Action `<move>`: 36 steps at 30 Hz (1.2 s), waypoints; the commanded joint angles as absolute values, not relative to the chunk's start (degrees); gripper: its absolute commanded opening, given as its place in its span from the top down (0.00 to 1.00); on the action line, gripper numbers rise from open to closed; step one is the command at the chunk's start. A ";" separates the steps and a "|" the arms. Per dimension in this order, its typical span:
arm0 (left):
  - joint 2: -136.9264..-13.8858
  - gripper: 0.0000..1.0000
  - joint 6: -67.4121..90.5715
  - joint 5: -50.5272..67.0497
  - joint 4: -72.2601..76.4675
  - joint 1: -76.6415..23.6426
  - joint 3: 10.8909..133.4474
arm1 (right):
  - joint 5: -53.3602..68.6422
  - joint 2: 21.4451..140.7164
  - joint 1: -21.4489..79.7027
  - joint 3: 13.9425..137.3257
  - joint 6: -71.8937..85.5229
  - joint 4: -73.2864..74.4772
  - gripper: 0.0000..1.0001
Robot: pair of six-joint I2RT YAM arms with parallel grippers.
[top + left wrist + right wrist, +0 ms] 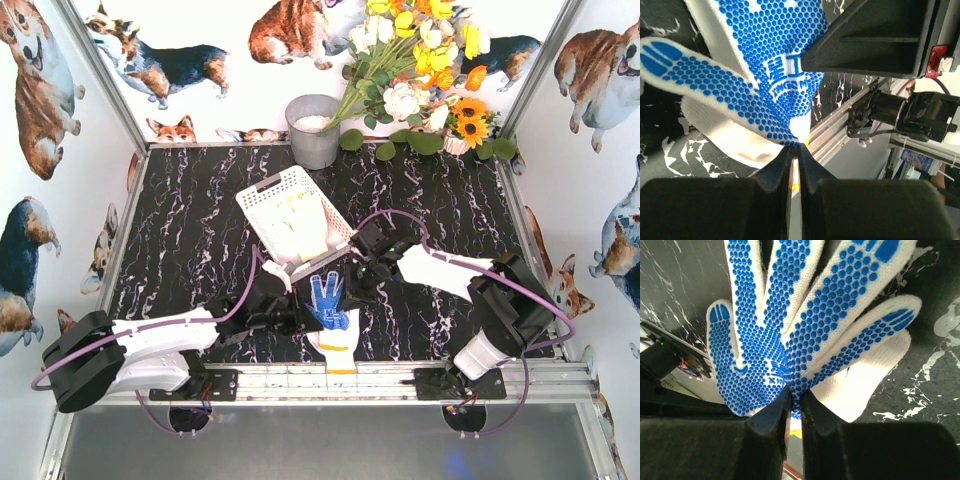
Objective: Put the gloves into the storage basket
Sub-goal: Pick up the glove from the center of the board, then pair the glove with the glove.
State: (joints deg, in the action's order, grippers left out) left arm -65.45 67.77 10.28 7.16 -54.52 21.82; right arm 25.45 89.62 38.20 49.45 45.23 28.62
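The blue-dotted glove [327, 298] [790, 315] [765, 50] hangs spread just in front of the white storage basket [262, 195]. My right gripper [348, 283] [796, 392] is shut on it, with dotted fabric pinched between the tips. My left gripper [300, 300] [795, 146] is shut. Its tips touch the glove's lower edge, and I see fabric between them. A white glove [340, 348] [865, 385] [725, 140] with a yellow cuff lies on the table under the dotted one. Pale gloves [300, 225] lie inside the basket.
A grey metal bucket [313, 130] stands at the back, with a bunch of flowers [420, 70] to its right. The aluminium rail [380, 375] runs along the near edge, right below the white glove. The black table [190, 240] is walled on three sides.
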 commanded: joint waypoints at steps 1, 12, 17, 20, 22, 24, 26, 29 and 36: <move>-65.34 1.00 67.87 12.80 6.33 -56.57 22.25 | 25.69 87.37 39.21 51.52 44.53 29.68 0.95; -64.73 1.00 69.39 11.90 3.61 -60.07 22.53 | 24.53 83.70 40.67 50.10 43.97 33.78 0.96; -64.68 1.00 70.05 11.21 4.32 -61.71 22.79 | 24.60 82.15 41.23 48.44 44.59 33.69 0.96; -65.86 1.00 70.45 10.74 4.52 -63.23 23.16 | 24.72 82.16 41.88 47.22 45.02 33.33 0.96; -66.50 1.00 70.93 10.34 4.71 -64.19 23.24 | 24.79 82.11 42.28 46.44 45.46 32.98 0.96; -67.07 1.00 71.37 9.89 4.90 -64.80 23.29 | 24.82 81.88 42.57 45.75 45.87 32.51 0.96; -67.45 1.00 71.50 9.45 4.96 -65.16 23.40 | 24.66 81.60 42.79 45.18 46.12 32.22 0.96; -67.77 1.00 71.62 8.86 4.69 -65.30 23.22 | 24.07 81.15 42.89 44.45 46.51 31.94 0.96; -66.94 1.00 72.02 6.89 3.07 -65.30 22.72 | 23.98 81.56 42.98 44.03 46.67 31.13 0.96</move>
State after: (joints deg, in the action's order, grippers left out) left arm -67.61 71.72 8.88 3.84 -64.86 21.87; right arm 24.53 82.96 42.65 44.07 46.26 33.80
